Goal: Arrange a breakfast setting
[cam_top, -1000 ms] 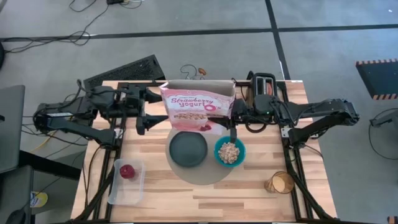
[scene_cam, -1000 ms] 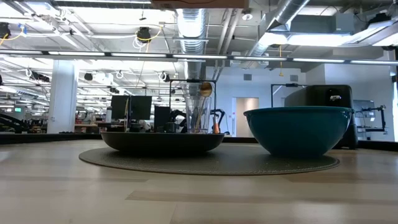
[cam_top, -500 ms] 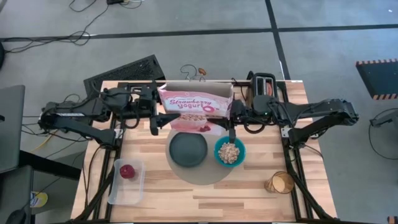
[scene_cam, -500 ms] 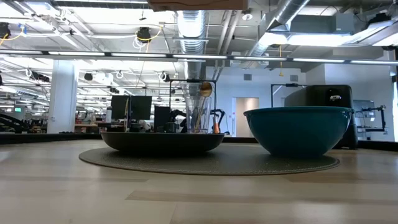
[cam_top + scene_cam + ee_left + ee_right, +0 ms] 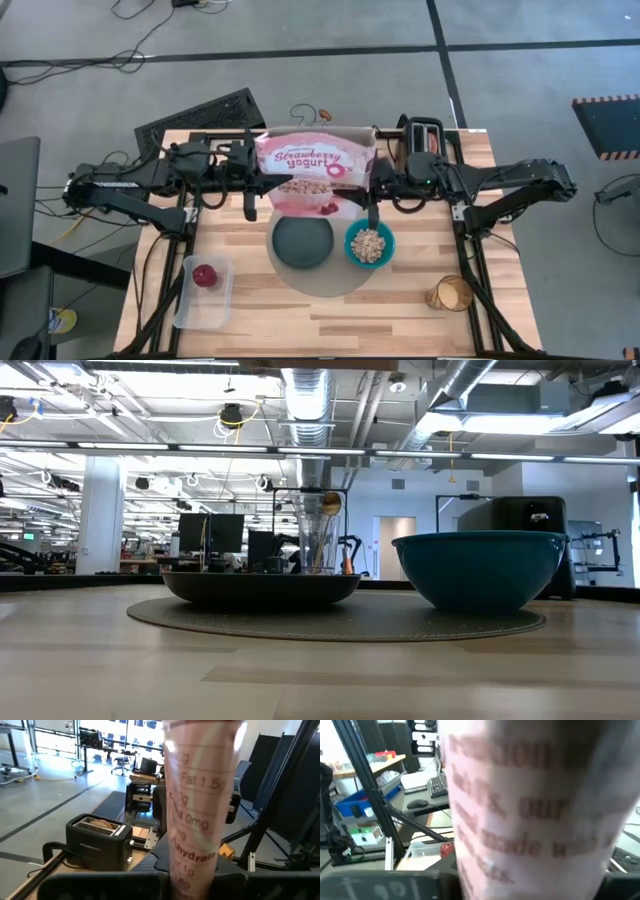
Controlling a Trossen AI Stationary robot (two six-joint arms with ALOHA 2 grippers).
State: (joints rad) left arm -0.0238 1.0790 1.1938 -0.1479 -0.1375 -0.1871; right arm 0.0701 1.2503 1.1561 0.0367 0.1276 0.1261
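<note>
A pink cereal box [image 5: 315, 172] hangs tipped, front face up, over the far edge of the round grey mat [image 5: 330, 285]. My left gripper [image 5: 262, 186] is shut on its left side and my right gripper [image 5: 372, 187] is partly open around its right side. On the mat sit a dark grey plate [image 5: 302, 240] and a teal bowl [image 5: 369, 243] with beige cereal in it. A red apple [image 5: 204, 276] lies in a clear tub at the near left. The low view shows only the box's underside [image 5: 315, 364] at the picture's top. A gold spoon [image 5: 330, 503] stands in a clear glass behind the plate. My left gripper pinches the box's narrow printed side panel [image 5: 192, 880] between its two fingers, coming level from the table's left. The box is clear of the table. My right gripper has the box's opposite narrow side [image 5: 520, 875] between its fingers, coming level from the table's right; the box fills that view and hides the fingertips.
A black toaster [image 5: 421, 135] with bread in a slot [image 5: 100, 824] stands at the far right, just behind my right arm. A clear cup with something brown [image 5: 450, 293] sits near the front right corner. Bare wood lies along the near edge.
My left gripper has moved toward the table's right, up to the box's left side, and has shut on it. The box has tipped a little, showing more of its front face from above. My right gripper has stayed at the box's right side.
</note>
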